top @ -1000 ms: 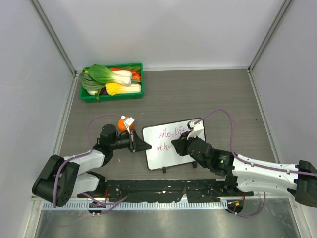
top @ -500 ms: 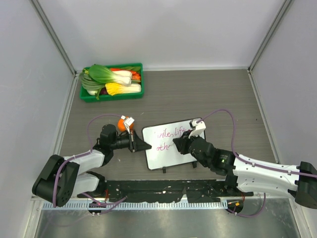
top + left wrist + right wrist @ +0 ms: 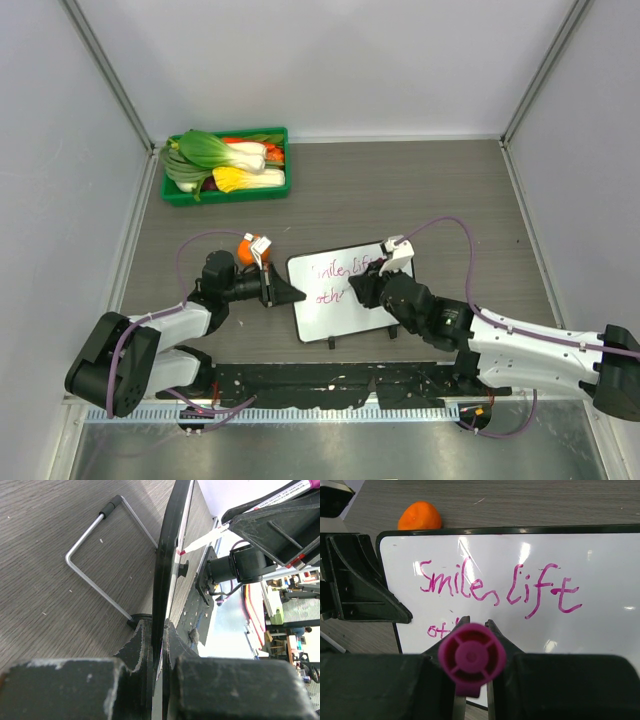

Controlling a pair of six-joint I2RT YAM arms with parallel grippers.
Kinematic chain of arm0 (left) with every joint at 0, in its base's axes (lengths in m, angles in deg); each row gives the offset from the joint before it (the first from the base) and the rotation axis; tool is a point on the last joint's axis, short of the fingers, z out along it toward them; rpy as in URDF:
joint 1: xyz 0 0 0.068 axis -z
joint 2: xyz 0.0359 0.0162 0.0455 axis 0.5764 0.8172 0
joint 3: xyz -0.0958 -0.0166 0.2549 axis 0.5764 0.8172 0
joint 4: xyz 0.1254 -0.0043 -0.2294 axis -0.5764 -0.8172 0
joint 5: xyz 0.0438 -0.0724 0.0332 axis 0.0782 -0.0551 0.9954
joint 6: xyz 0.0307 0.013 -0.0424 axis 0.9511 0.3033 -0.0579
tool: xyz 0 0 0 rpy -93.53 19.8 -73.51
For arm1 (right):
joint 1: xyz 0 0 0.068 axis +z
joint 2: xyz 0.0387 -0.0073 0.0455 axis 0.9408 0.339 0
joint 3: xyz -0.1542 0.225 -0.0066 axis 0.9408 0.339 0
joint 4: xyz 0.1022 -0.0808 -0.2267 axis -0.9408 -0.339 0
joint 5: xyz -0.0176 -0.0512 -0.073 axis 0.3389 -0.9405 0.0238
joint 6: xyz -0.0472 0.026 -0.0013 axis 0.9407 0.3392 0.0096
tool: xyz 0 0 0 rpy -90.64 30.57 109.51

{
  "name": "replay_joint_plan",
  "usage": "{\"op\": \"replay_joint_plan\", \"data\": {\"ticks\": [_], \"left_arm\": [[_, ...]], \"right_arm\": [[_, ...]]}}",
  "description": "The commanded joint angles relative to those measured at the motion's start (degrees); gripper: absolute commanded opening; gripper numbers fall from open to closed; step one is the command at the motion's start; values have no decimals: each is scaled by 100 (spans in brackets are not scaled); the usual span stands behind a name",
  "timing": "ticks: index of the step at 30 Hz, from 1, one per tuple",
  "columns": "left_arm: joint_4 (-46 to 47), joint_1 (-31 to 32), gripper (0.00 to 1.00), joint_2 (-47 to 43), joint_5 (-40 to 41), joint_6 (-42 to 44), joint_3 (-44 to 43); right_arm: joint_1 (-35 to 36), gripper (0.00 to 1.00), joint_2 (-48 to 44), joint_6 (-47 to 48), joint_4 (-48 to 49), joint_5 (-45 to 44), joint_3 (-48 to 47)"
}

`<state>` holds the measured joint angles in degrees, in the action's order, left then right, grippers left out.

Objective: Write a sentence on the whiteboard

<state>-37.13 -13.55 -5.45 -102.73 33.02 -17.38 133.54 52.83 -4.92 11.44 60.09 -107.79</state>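
So nearest the arm bases, the left gripper [image 3: 293,292] is reaching in from the left and clamping the left edge of the whiteboard [image 3: 350,318], one finger on each side of the thin black frame. The left wrist cam is showing that pretty clearly. The right gripper [image 3: 360,290] is coming in from the right and squeezing a magenta marker [image 3: 471,657], and on its own wrist cam the round end cap is sitting right between the fingers. From the left wrist side the marker's tip is sitting right at the board's face.

The whiteboard itself is standing propped on its two little black feet [image 3: 331,343] on the grey wood-look table [image 3: 430,190], around the middle and toward the near edge, between the two grippers. A bent wire stand [image 3: 95,575] is showing behind it.

The sentence [image 3: 495,585] is showing in pink script. The top line is reading "Smile, lift", and a second line is starting with "ot" lower left, with the rest hiding behind the marker and fingers.

A bit further back, an orange [image 3: 244,251] is lying near the board's top left corner, just behind the left wrist. Way off at the far left of the table, well apart from everything, a green tray [image 3: 228,196] is holding bok choy [image 3: 215,150] and other veggies
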Motion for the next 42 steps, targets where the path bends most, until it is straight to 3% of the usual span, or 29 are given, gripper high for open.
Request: {"op": "replay_joint_plan", "data": {"ticks": [1, 21, 42], "left_arm": [[-281, -29, 0, 49, 682, 478, 29], [-263, -38, 0, 66, 682, 469, 29], [-272, -29, 0, 40, 700, 478, 38]], "right_arm": [[-51, 1, 134, 91, 114, -43, -153], [-51, 1, -147, -349, -238, 177, 410], [-51, 1, -692, -24, -107, -61, 23]]}}
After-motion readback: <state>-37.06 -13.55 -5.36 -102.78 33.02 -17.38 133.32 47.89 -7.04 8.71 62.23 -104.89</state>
